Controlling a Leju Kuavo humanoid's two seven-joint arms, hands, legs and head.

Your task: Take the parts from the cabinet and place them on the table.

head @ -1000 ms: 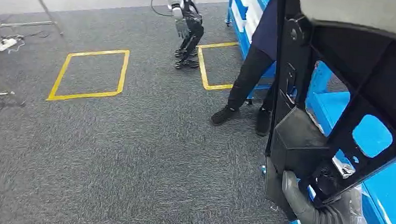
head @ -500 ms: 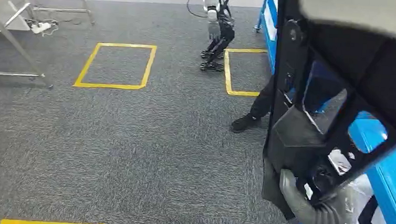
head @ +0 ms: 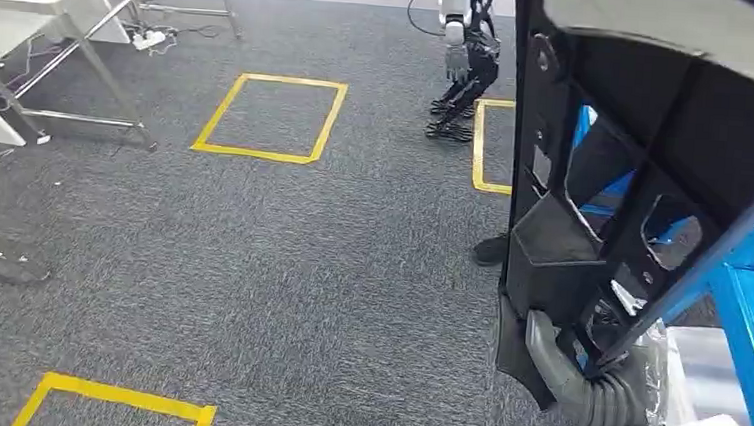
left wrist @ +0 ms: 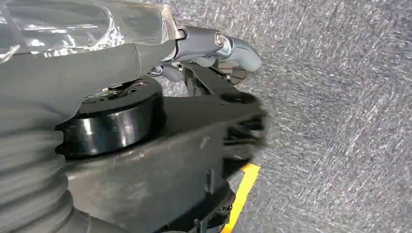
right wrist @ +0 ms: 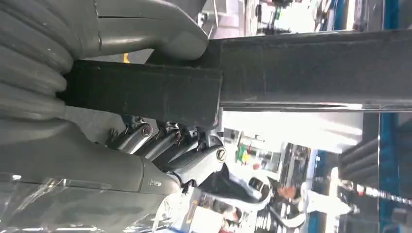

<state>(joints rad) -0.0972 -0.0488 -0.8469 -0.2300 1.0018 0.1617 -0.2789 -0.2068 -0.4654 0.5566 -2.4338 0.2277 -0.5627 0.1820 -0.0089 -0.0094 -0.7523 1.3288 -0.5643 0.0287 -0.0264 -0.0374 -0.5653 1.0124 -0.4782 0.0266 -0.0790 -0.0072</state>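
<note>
Grey carpet (head: 279, 266), yellow floor squares (head: 271, 117)

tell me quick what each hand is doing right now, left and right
Left hand: open against the large black part, fingers extended.
Right hand: holding the same black part near its lower end.
</note>
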